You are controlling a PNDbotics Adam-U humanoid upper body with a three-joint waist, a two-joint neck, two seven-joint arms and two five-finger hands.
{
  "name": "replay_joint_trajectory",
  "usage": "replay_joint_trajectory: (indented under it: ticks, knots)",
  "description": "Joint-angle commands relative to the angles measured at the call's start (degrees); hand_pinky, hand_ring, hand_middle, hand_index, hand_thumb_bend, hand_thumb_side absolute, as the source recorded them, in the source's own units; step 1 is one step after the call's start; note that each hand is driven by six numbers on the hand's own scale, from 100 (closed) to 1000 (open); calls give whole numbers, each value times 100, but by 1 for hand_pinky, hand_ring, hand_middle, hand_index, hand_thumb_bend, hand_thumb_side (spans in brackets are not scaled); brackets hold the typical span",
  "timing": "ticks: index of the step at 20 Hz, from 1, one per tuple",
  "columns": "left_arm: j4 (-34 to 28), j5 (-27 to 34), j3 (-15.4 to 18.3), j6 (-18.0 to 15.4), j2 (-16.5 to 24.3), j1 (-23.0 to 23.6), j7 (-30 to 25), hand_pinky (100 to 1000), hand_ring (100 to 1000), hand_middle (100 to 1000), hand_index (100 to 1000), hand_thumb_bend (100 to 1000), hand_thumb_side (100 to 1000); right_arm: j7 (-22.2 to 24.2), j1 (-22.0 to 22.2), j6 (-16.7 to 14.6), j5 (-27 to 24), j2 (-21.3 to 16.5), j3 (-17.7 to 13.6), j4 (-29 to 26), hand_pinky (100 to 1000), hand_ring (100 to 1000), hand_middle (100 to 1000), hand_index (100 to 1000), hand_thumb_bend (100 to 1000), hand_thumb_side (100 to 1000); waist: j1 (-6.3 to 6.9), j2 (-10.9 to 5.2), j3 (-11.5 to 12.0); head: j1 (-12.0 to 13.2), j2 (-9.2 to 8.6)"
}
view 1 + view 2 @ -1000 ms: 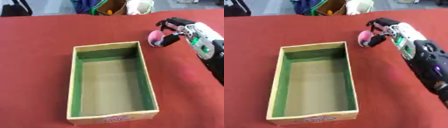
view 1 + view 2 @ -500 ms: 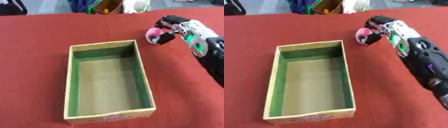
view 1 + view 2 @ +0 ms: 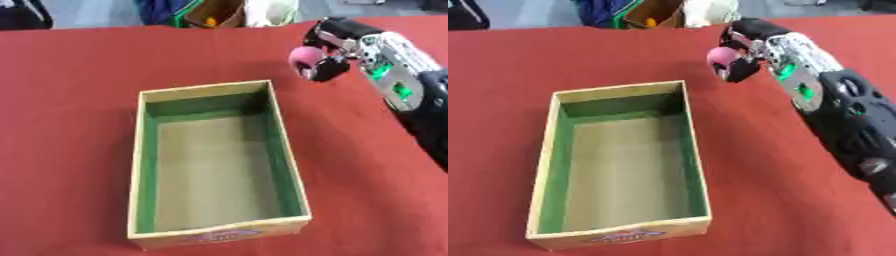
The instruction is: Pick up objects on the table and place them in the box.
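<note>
A small pink round object [image 3: 304,59] is held in my right hand [image 3: 335,50], whose fingers are curled round it, above the red table just past the box's far right corner. The arm comes in from the right edge. The box [image 3: 140,150] is an open yellow-walled carton with a green inner lining and a bare tan floor; it sits in the middle of the table with nothing inside it. My left hand shows in neither view.
The red tablecloth [image 3: 70,75] covers the whole surface. Beyond the far edge lie bags and a cardboard carton [image 3: 210,12]. Nothing else lies on the cloth around the box.
My right hand has lifted the pink object up off the table. The box has stayed in place.
</note>
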Motion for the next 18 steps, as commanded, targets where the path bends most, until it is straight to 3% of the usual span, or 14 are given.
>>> replay_joint_trajectory:
  ticks: [1, 5, 11, 18]
  knots:
    - [-116, -16, 29, -9, 93, -60, 15, 378, 352, 377, 512, 100, 469, -53, -45, 187, -416, -319, -135, -514, 547, 644, 370, 479, 100, 100, -21, -139, -17, 19, -14]
    - [-116, -28, 40, -11, 112, -74, 25, 378, 352, 376, 512, 100, 469, -193, 76, 425, -862, -554, -306, -1293, 531, 630, 359, 471, 100, 100, -53, -166, -59, 73, -9]
    - [-116, -53, 49, -23, 125, -102, 45, 378, 353, 376, 513, 100, 469, -517, 478, 675, -1490, -988, -638, -3218, 488, 595, 364, 477, 100, 100, -102, -181, -112, 130, -29]
    - [-116, -61, 43, -31, 123, -128, 44, 377, 353, 377, 514, 100, 467, -1025, 570, -428, -2087, -1046, -525, -3438, 475, 581, 369, 481, 100, 100, -128, -211, -142, 173, -7]
